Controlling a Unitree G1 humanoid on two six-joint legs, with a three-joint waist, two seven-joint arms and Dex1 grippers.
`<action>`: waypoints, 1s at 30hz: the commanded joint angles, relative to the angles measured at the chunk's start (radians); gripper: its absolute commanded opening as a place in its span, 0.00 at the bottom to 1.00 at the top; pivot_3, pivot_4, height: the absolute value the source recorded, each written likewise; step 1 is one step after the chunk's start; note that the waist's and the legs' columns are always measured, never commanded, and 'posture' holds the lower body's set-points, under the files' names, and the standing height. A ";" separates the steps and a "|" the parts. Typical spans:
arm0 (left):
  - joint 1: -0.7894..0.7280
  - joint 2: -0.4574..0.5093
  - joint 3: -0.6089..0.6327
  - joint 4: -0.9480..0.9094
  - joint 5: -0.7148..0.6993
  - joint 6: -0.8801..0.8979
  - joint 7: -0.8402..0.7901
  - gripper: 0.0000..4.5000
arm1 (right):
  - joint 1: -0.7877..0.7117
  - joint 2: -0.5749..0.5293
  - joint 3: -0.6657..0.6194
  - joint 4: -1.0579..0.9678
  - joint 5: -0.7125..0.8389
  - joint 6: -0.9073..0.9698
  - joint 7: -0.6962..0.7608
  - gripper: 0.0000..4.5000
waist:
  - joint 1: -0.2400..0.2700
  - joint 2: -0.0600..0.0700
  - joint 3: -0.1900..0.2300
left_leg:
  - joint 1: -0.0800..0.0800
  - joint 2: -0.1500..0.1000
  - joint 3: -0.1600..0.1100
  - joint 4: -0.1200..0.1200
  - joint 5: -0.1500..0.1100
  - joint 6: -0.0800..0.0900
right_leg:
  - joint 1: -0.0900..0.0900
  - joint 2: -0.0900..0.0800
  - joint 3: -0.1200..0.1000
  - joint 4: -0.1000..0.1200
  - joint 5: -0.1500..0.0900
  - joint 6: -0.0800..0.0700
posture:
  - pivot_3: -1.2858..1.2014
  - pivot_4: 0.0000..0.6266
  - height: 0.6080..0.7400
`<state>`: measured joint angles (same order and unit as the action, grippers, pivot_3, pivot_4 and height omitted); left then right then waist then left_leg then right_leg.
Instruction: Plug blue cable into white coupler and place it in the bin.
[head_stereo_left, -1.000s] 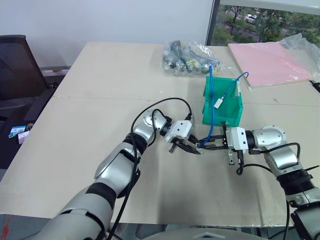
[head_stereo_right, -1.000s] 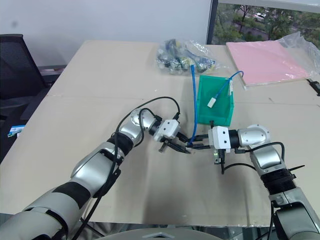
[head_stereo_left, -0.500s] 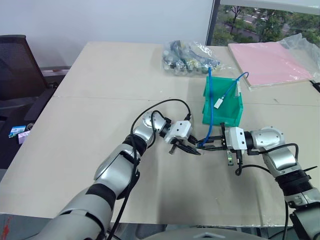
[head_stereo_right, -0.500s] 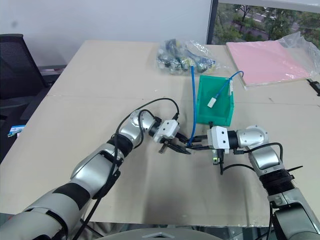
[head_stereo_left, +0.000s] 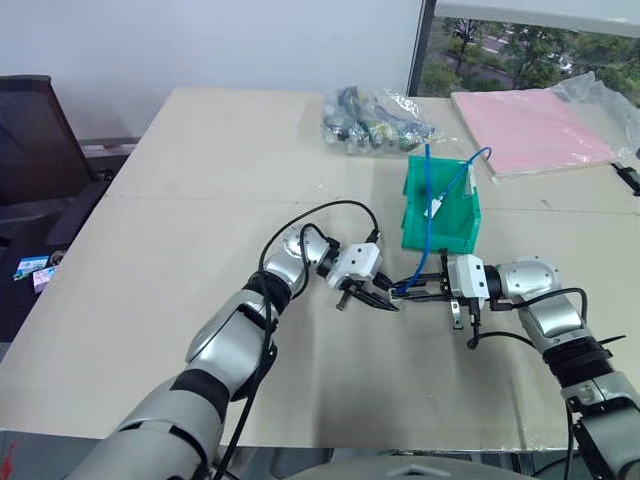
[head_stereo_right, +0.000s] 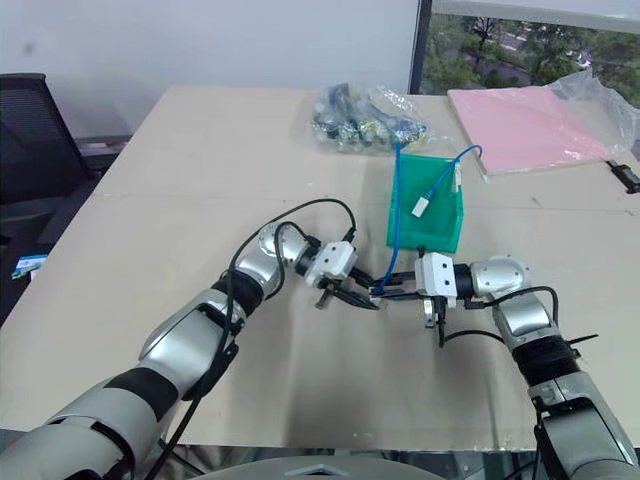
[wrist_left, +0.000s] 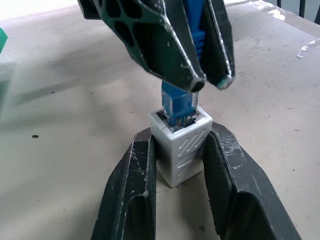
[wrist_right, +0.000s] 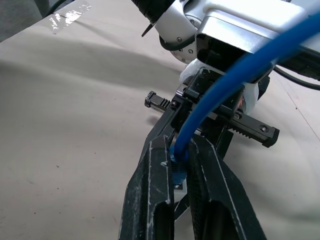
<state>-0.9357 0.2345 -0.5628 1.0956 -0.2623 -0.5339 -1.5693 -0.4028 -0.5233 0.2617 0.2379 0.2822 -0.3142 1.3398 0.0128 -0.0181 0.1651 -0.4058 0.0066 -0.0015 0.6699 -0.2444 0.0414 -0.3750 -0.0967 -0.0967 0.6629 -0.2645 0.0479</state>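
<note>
Left gripper (wrist_left: 177, 165): clamped on the white coupler (wrist_left: 181, 142), one black finger on each side of the block, just above the table (head_stereo_left: 180, 200).
White coupler: small white block with ribbed faces, socket facing the opposite gripper; a blue plug sits in the socket mouth, how deep I cannot tell.
Right gripper (wrist_right: 179, 165): fingers pressed together on the blue cable (wrist_right: 235, 82) just behind its plug, tip to tip with the left gripper near the table's middle.
Blue cable: thin, bright blue; from the right gripper it rises toward 12 o'clock in the left eye view (head_stereo_left: 424, 225) and stands up past the bin's near wall.
Bin (head_stereo_left: 468, 232): teal-green, on the table at about 1 o'clock from the meeting grippers, just beyond them.
Bin contents: a second blue cable (head_stereo_left: 462, 172) arching over the rim, its white end piece (head_stereo_left: 438, 209) hanging inside.
Clear bag (head_stereo_left: 375, 118): at 12 o'clock beyond the bin, holding dark mixed small parts.
Pink sheet (head_stereo_left: 525, 125): far right, at about 2 o'clock, in clear wrap.
</note>
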 joint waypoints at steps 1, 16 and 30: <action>0.029 -0.015 -0.064 -0.016 0.027 -0.001 -0.045 0.17 | 0.059 -0.013 0.113 0.127 -0.142 0.079 0.013 0.00 | 0.000 0.000 -0.004 | 0.001 0.000 0.000 -0.001 0.000 0.000 | 0.000 0.000 0.001 0.000 0.000 0.000 | 0.52 0.24 0.91; 0.025 -0.027 0.001 0.018 0.086 -0.010 -0.045 0.65 | 0.044 0.025 0.044 0.016 -0.049 0.075 -0.025 0.00 | 0.000 0.000 -0.006 | 0.007 0.004 0.003 -0.002 0.000 0.000 | 0.004 0.004 0.003 0.000 0.000 -0.001 | 0.52 0.24 0.91; 0.168 0.078 0.215 -0.186 0.082 0.064 -0.003 0.99 | 0.051 0.027 0.096 0.066 -0.137 0.077 -0.043 0.00 | -0.007 0.001 -0.006 | 0.008 0.012 0.003 -0.001 0.000 0.000 | 0.003 0.010 0.004 0.000 0.002 -0.004 | 0.52 0.24 0.91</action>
<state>-0.7857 0.3024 -0.3702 0.9510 -0.1797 -0.4931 -1.5862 -0.3997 -0.4845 0.2785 0.2191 0.2600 -0.2540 1.2960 0.0061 -0.0168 0.1588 -0.3975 0.0188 0.0027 0.6686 -0.2447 0.0412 -0.3723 -0.0866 -0.0919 0.6630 -0.2622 0.0434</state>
